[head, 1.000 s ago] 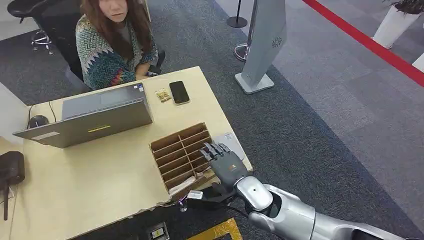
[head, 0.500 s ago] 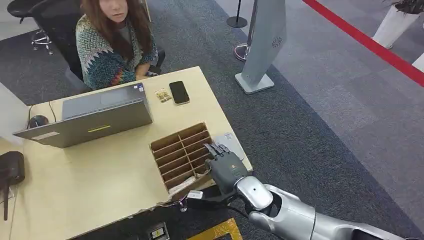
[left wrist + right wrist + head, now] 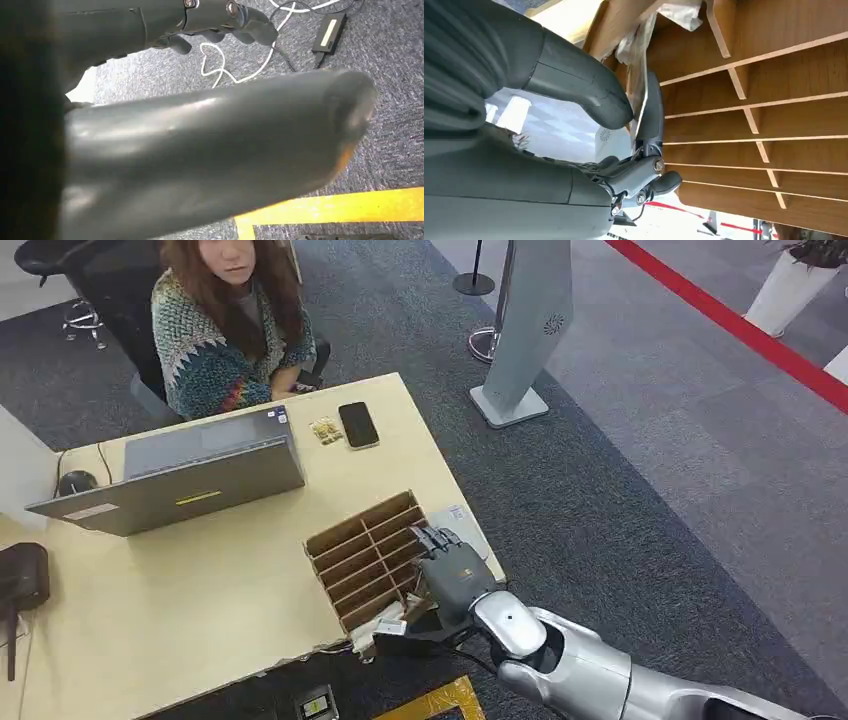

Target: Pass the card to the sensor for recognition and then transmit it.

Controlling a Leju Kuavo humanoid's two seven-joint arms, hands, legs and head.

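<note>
The right hand (image 3: 452,575) reaches over the near right corner of the slotted wooden organizer (image 3: 368,552) on the desk (image 3: 180,610). In the right wrist view, its thumb (image 3: 589,92) and a dark finger (image 3: 651,112) pinch a thin card in a clear plastic sleeve (image 3: 640,85) at the rack's end slot. The sleeve looks partly inside the slot, so the card is probably not free yet.

The left hand (image 3: 200,150) hangs low over the grey carpet, its fingers curled in with nothing in them.

Just beside the organizer lies a flat grey pad (image 3: 462,525), likely the sensor. Farther off sit a laptop (image 3: 180,475) and a phone (image 3: 358,424), with a person behind.

The risk: the sleeve is slick and floppy, so it may slip from the pinch, or a snag on a divider could drag the light rack.
</note>
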